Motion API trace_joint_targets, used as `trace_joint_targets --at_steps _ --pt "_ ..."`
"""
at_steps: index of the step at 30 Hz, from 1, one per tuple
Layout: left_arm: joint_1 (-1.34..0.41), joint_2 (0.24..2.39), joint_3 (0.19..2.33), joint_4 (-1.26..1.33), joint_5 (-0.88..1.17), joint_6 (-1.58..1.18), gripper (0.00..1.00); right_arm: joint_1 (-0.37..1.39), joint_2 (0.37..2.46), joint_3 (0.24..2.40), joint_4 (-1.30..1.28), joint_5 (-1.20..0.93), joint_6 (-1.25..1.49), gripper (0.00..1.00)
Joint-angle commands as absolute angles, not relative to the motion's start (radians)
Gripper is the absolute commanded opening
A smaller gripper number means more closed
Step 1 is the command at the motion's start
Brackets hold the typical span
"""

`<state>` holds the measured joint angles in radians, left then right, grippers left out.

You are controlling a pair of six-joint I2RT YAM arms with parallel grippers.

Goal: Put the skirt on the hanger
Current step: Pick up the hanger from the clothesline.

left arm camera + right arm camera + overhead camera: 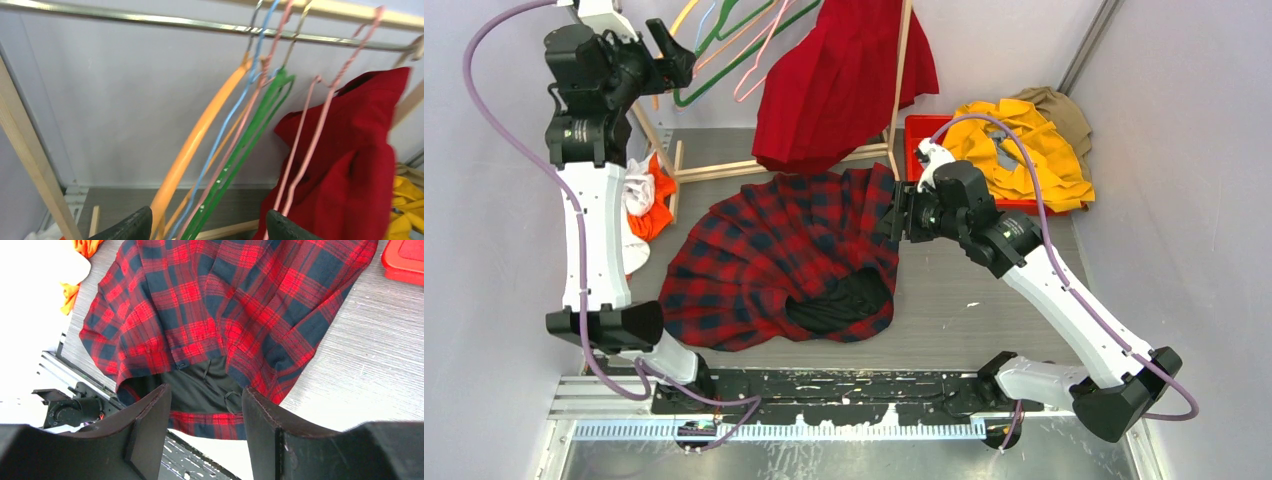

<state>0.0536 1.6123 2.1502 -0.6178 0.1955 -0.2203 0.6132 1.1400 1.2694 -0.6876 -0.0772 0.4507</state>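
The red skirt (839, 85) is off the table (984, 290) and hangs in a bunched, lopsided drape from the right end of the rack's rail (150, 21). The cloth covers the hanger carrying it, so I cannot tell which one that is. By the look of it the main job is not done, and what is left is putting the plaid skirt on a hanger. Just beside the red skirt hang a pink hanger (300, 165), a green one (250, 145) and an orange one (195, 145). Their lower ends pass between the wide-spread fingers of the left gripper (205, 227), which clasps none of them. The right gripper (207, 425) hovers over the plaid skirt (774, 250) on the table, jaws apart and empty.
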Motion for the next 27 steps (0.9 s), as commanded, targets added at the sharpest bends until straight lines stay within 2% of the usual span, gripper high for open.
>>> trace_joint_targets --at_steps 1,10,27 --pt "0.052 1.487 2.099 -0.459 0.288 -0.230 0.80 0.611 1.142 1.272 -0.630 -0.099 0.446 0.59" --pt "0.023 1.510 2.089 -0.426 0.489 -0.281 0.76 0.611 1.143 1.270 -0.625 -0.103 0.446 0.58" --pt "-0.056 1.658 2.167 -0.468 0.368 -0.175 0.74 0.612 1.143 1.258 -0.635 -0.092 0.426 0.58"
